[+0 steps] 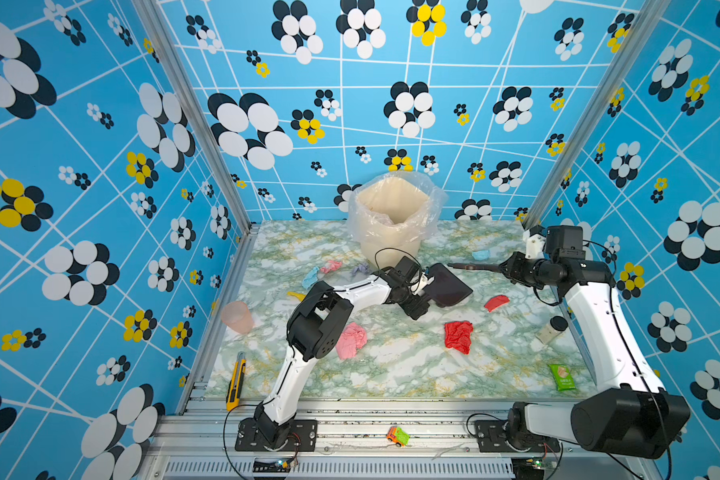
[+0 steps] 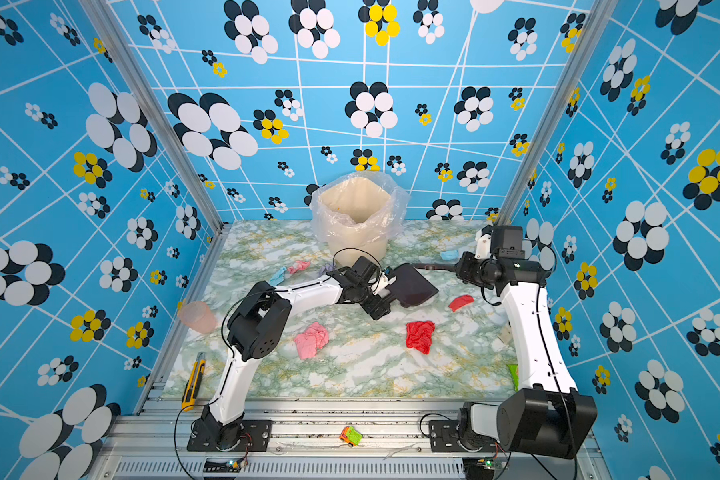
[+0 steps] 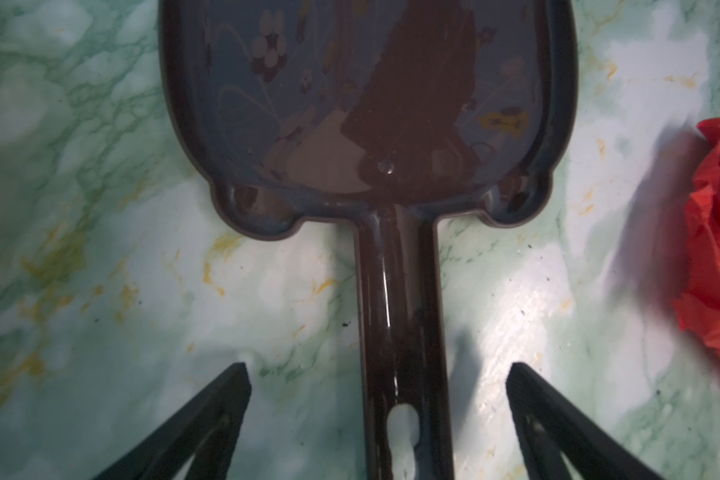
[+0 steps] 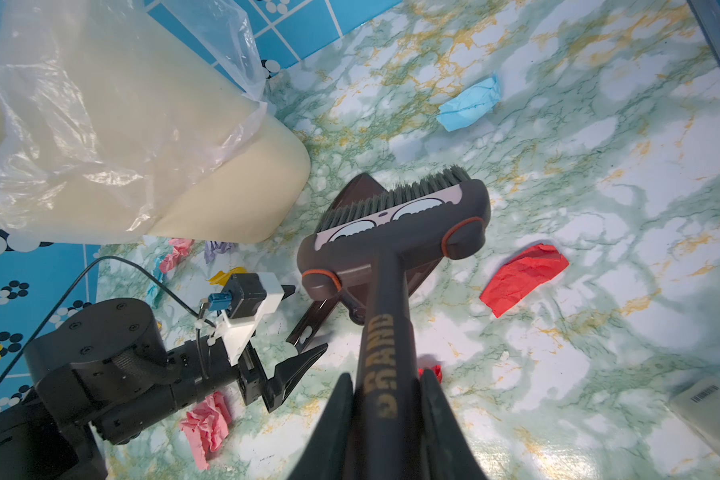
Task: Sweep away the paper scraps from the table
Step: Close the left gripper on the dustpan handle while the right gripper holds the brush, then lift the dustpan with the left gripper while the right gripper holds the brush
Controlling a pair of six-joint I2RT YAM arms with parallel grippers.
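Toy car (image 1: pixel 397 436) sat on the front rail, nearest me, off the table (image 1: pixel 412 374). Not a scrap. Next in, snack pkt (image 1: pixel 562 377) by the R arm, also not a scrap.

Paper scraps were all on the tabletop. Pink wad (image 1: pixel 351 340) lay just beside the L elbow and big red wad (image 1: pixel 459 336) mid-table. Small red scrap (image 1: pixel 496 302) was just right of the dustpan (image 1: pixel 449 286). Farther back, a lt-blue strip (image 1: pixel 310 277) sat w/ pink and lavender bits near the bin (image 1: pixel 391 220).

L gripper (image 3: pixel 379 370): jaws spread wide, straddling the pan handle (image 3: pixel 400 291), gripping nothing. R gripper (image 4: pixel 385 384): clamped tight on the brush (image 4: pixel 395 220) by its handle. Brush head was over the pan's far corner; contact unclear.

Risks, my read:
- Pan wasn't clamped, so any brush push would slide it.
- Off-centre closing could kick the handle sideways.
- Bristles were near the bin liner and could snag it.
- L elbow could drag the pink wad.
- A wide stroke might take the snack pkt along.

Axes:
- Pink and big red wads were blobby, no real axis.
- Small red scrap ran L–R, its R end angled slightly away from me.
- Lt-blue strip ran near–far.
- Pan mouth faced back-R, away from me.
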